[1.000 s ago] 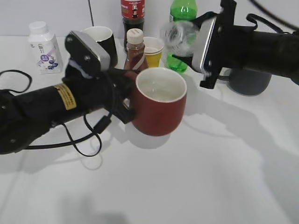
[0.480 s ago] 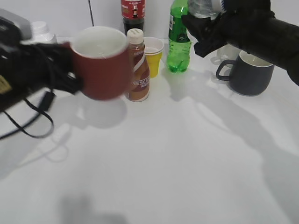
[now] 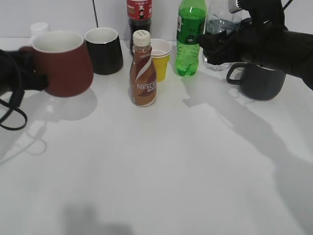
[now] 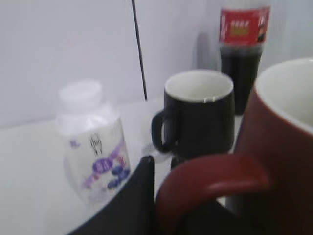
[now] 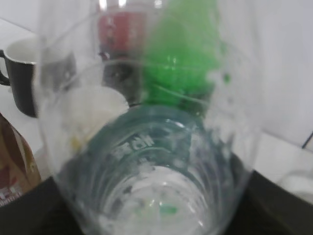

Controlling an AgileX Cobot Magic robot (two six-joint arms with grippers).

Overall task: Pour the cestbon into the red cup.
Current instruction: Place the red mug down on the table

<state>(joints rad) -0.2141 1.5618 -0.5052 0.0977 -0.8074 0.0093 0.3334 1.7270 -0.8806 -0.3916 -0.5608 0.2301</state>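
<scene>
Mostly hidden: L gripper (image 3: pixel 41 81) holds red cup (image 3: pixel 61 63) | R gripper (image 3: pixel 220 49) holds cestbon (image 3: pixel 217 34), top cropped

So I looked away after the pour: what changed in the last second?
The left hand carried the red cup from the centre out to the left. The right hand tipped the cestbon upright and drew it back right. Both keep their grip; other containers unmoved.

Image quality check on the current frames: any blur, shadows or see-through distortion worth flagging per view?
Exterior view: sharp, with soft shadows on the white table. Left wrist view: soft focus throughout; red cup fills the right side, white bottle smeared. Right wrist view: the cestbon covers the lens, so the green bottle behind is warped and blurred through the plastic.
</scene>
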